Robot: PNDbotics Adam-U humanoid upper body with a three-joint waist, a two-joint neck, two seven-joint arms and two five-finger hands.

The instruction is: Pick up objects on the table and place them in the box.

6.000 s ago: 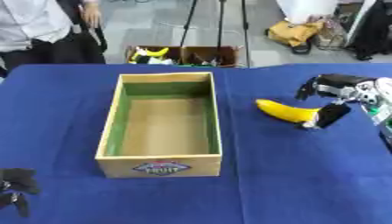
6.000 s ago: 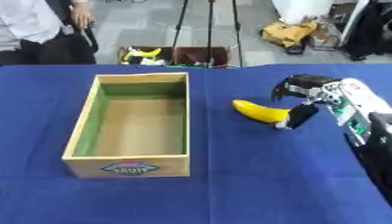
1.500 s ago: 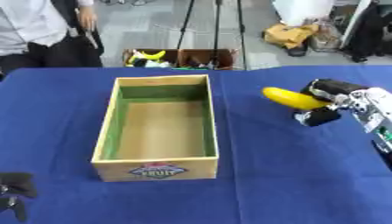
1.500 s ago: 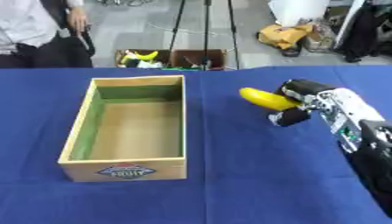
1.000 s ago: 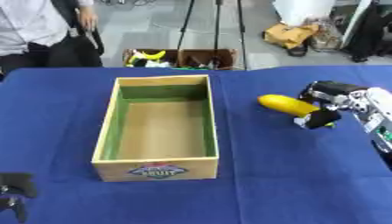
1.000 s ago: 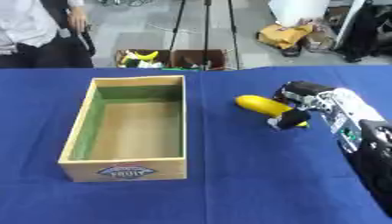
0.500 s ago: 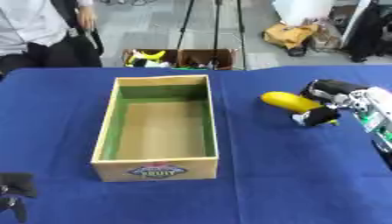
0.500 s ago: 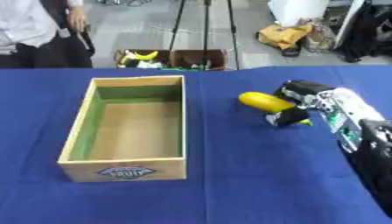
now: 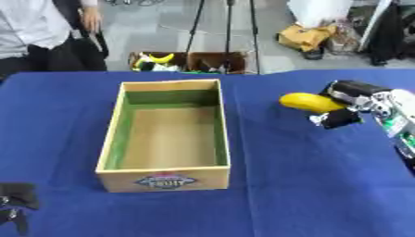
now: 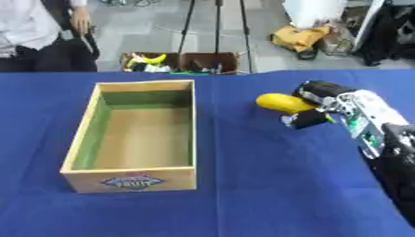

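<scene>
Right hand (image 9: pixel 344 104) curls round the yellow banana (image 9: pixel 311 102), its long axis crosswise, free end toward the box (image 9: pixel 168 134).

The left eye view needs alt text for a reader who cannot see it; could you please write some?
The robot's right hand, fingers curled round a yellow banana, holds it to the right of an empty wooden box on a blue table. The left hand shows at the lower left corner.
</scene>
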